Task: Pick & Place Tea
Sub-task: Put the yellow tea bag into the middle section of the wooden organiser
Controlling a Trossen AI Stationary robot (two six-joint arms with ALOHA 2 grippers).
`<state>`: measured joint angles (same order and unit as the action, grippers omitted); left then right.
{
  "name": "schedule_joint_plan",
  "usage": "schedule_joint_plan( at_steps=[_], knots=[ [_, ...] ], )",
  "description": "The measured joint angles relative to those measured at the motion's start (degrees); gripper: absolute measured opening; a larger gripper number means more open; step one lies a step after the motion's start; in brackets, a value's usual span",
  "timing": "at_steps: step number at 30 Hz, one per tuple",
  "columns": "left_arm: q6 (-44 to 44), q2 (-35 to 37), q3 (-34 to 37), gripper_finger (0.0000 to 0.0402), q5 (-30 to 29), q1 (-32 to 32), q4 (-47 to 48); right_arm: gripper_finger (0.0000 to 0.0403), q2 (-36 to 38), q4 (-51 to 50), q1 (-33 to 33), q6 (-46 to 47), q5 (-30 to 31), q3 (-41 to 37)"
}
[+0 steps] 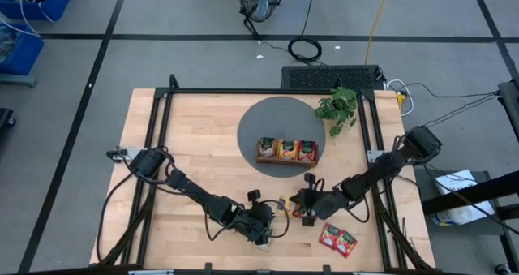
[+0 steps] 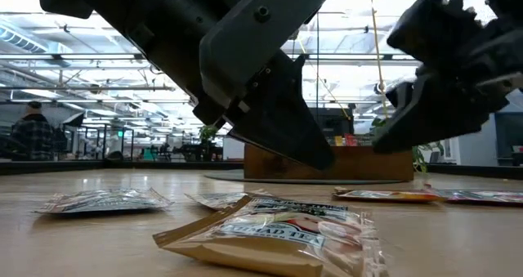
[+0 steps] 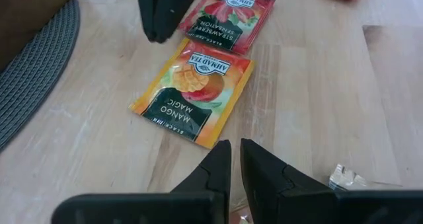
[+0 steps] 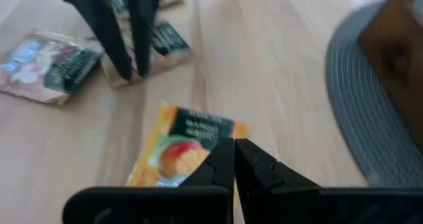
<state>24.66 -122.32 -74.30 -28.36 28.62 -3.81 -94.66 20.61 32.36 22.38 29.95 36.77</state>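
Nearest bench (image 1: 186,145) edge: two red sachets (image 1: 338,240) lie flat. Left claw (image 1: 272,218) nearly closed, empty, above bench. Orange mango sachet (image 3: 192,92) lies flat between the claws. Right claw (image 1: 302,202) fully closed, empty, over it. Beyond: wooden tray (image 1: 286,152) holding sachets on grey mat (image 1: 259,117).

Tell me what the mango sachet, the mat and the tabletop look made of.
Mango sachet: glossy printed foil or plastic film, judging by its sheen and crimped edges. Mat: grey woven fibre, ribbed in rings. Tabletop: pale wood, matte, with visible grain and plank seams.
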Motion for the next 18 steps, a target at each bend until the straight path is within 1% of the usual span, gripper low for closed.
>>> schedule_joint_plan(
  at_steps=[3, 5, 10, 14, 18],
  knots=[
    [0.0, -0.1, 0.0, 0.0042, 0.0, 0.0, -1.0, 0.0, -0.1, -3.5, 0.0, 2.7, -0.2, 0.0],
    [-0.1, -0.1, 0.0, 0.0042, 0.0, 0.0, -1.3, 0.0, -0.7, -3.5, -0.1, 4.1, -0.7, 0.0],
    [-0.1, -0.1, 0.0, 0.0042, 0.2, 0.0, -2.4, 0.0, -2.2, -3.7, -0.4, 6.2, -5.3, 0.0],
    [-0.1, -0.1, 0.0, 0.0042, 2.4, 0.0, -2.4, 0.0, -2.4, -4.2, -0.1, 9.4, -6.3, 0.0],
    [1.1, -0.1, 0.0, 0.0042, 5.0, 0.0, -2.0, 0.0, -2.5, -3.8, 1.8, 12.0, -6.5, 0.0]
  ],
)
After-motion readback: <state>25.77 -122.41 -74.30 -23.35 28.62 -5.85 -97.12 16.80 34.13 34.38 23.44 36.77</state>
